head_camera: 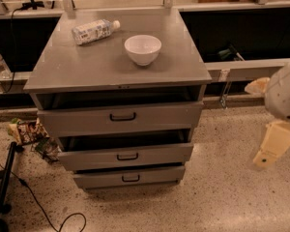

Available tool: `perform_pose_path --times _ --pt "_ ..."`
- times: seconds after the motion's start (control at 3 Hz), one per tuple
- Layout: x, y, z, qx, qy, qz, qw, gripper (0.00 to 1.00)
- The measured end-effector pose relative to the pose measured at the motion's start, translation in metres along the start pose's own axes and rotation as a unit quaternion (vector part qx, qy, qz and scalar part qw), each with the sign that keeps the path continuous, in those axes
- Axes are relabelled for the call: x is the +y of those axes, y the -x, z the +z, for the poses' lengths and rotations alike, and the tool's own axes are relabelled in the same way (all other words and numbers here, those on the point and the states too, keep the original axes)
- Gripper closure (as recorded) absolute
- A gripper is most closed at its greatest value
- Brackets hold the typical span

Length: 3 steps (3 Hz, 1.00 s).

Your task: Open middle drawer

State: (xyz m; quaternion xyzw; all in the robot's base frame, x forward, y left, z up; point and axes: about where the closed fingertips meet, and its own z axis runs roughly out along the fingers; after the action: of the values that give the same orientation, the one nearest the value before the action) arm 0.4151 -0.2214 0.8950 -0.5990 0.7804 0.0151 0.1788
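Find middle drawer [154,154] in lower half of grey table [87,66], sandwiched btwn taller top drawer [159,116] and thin bottom drawer [154,177]; looks ajar a little, judging by dark gap above its front. Spot gripper [273,146] far right, hanging low over speckled floor [222,197], well apart from table and roughly level w/ the drawer; it's wide open. Take hold at small black handle [127,156], ctr of front, as the only real purchase on a flat, smooth face. Expect stiff sheet metal w/ no flex, prob moderate weight, sliding on runners. Pull straight out and level to avoid racking or binding. Reckon on a shallow, slick handle, so seat well behind the bar before pulling or risk slipping off. Mind white bowl [142,49] and plastic bottle [94,31] lying on its side up top; avoid jerking, or risk rattling bowl and rolling bottle. Approach from front first, line up w/ handle, then hook and draw.
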Motion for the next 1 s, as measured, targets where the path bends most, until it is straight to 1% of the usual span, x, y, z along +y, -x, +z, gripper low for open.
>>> perform_pose_path --times 0.33,1.0 --pt "0.0209 -0.0170 0.0681 -0.041 0.017 -0.009 0.9990 0.00" --pt "0.0190 -0.0144 0.0622 -0.038 0.013 -0.010 0.9991 0.00"
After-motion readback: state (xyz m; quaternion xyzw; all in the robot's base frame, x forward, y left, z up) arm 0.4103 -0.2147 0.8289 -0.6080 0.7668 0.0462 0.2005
